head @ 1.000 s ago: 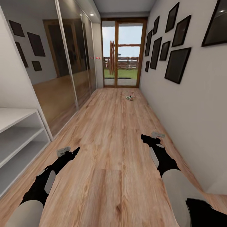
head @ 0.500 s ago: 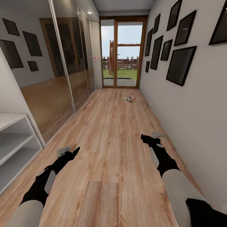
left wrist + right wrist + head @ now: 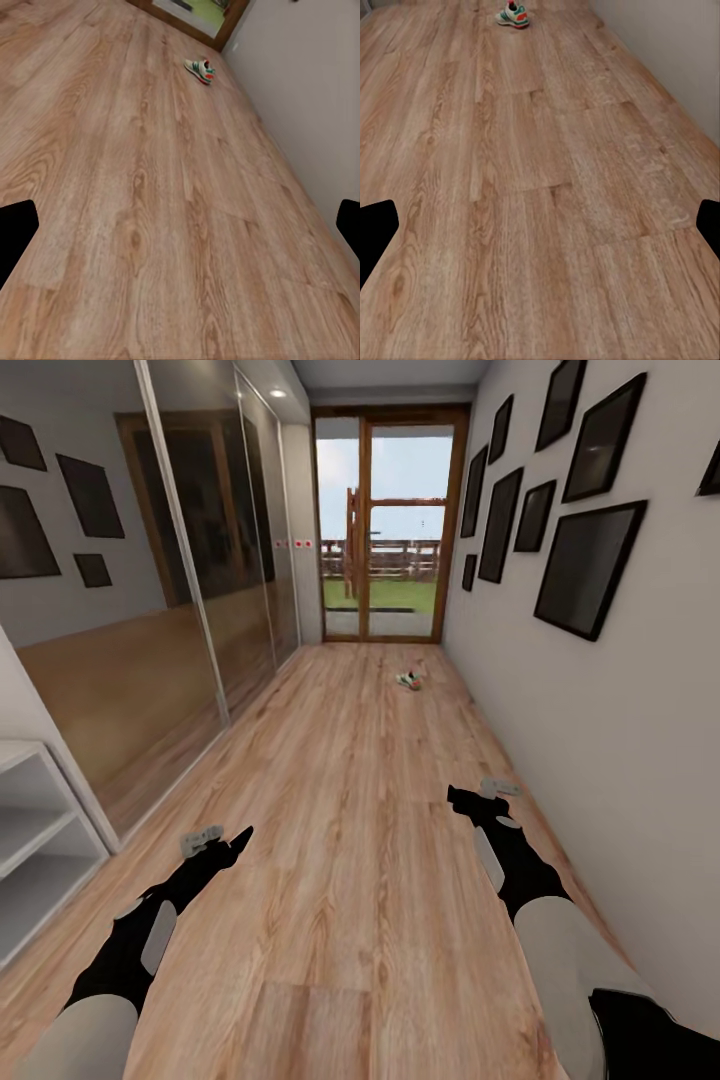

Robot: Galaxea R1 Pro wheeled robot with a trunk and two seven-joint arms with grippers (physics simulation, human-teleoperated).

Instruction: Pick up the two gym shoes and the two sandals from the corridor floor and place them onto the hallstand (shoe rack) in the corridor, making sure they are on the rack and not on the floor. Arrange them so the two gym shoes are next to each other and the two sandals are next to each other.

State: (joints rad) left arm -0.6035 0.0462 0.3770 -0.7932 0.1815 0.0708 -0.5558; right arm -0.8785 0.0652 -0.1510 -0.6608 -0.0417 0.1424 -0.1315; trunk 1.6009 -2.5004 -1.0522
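Head view: corridor floor point(image 3: 350, 810) wall-to-wall

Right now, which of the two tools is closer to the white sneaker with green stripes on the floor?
The right tool: it reaches further down the wood-plank floor, on the wall side where the white green-striped sneaker lies; the left tool sits further back.

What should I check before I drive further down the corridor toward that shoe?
1. Target in sight: ok, one gym shoe lies on the corridor floor far ahead, near the right wall.
2. Path to it: ok, bare planks between robot and shoe.
3. Left end effector empty: ok, nothing held, black fingertips wide apart.
4. Right end effector empty: ok, fingertips spread over bare floor.
5. Second gym shoe and sandals located: cannot tell.
6. White shelf unit clearance on the left: ok.
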